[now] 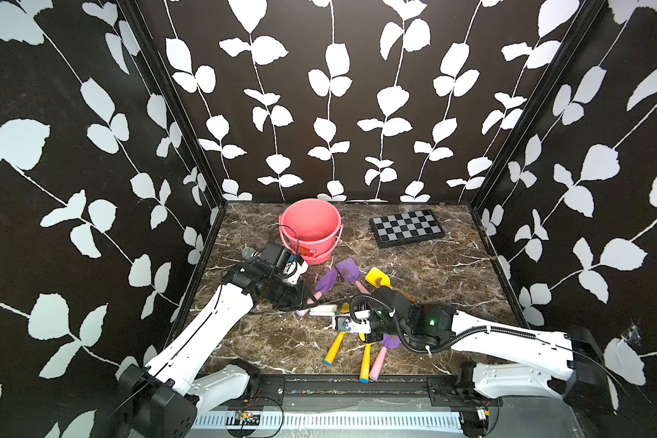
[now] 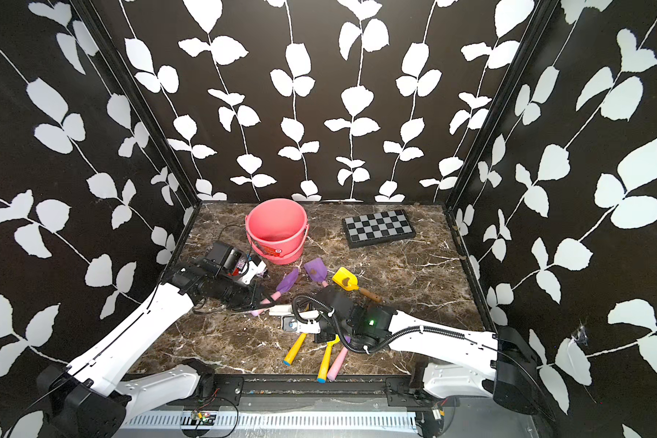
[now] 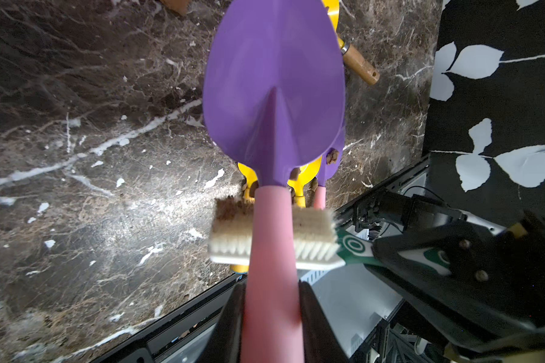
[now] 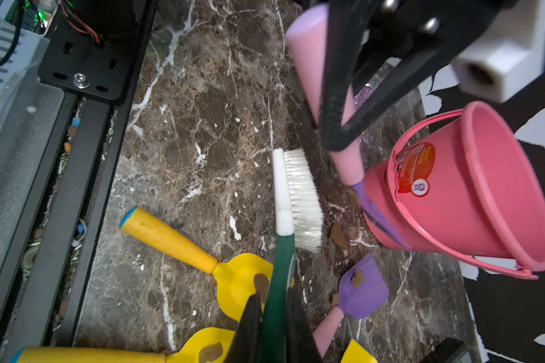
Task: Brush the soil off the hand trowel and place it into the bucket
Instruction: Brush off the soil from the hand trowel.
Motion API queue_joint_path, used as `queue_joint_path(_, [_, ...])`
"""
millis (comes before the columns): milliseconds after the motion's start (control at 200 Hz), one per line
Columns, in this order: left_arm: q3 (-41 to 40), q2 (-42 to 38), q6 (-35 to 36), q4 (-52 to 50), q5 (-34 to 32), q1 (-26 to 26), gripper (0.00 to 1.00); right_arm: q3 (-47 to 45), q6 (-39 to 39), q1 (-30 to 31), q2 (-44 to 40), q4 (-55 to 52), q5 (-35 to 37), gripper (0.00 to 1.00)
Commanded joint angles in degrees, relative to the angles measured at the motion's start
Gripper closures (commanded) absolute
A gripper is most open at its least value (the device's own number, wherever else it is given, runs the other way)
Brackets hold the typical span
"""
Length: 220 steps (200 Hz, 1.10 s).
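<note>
My left gripper (image 3: 271, 317) is shut on the pink handle of a purple hand trowel (image 3: 274, 81), held low over the marble table; the blade face toward its camera carries no soil. My right gripper (image 4: 274, 323) is shut on the green handle of a white-bristled brush (image 4: 299, 195), whose head lies across the trowel's handle, just behind it. In a top view the trowel (image 1: 326, 280) and brush (image 1: 323, 310) meet at mid-table. The pink bucket (image 1: 325, 252) stands upright behind them. A brown soil lump (image 4: 339, 235) lies on the table near the bucket (image 4: 472, 188).
Other toy trowels lie around: a purple one (image 1: 346, 270) and a yellow one (image 1: 378, 278) with soil on them behind the brush, and several yellow- and pink-handled ones (image 1: 336, 349) near the front edge. A chessboard (image 1: 406, 227) lies at the back right.
</note>
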Motion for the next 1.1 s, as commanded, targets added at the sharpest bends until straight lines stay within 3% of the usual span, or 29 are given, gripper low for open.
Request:
queue_joint_path(0, [-1.3,-1.1,-1.4,3.2,2.9,0.5,1.0,1.0,-2.6,0.3,1.1,6.4,2.4,1.0])
queue_joint_path(310, [-0.9,-0.8,0.4,2.4,1.7,0.7,1.0,-0.6,0.9,-2.1,0.6,3.5,9.6,1.0])
queue_joint_path(681, [-0.1,-0.4,1.4,2.6,1.7,1.2,1.0,1.3,1.8,1.1,1.9,2.5,3.3,1.0])
queue_joint_path(901, [-1.3,-0.8,1.2,3.3,2.7,1.2,1.0,2.6,2.4,0.2,3.8,5.0,8.6,1.0])
queue_joint_path(1096, [-1.4,-0.6,1.9,3.1,2.1,1.3,1.0,-0.4,5.9,-2.7,0.8,5.9,9.0,1.0])
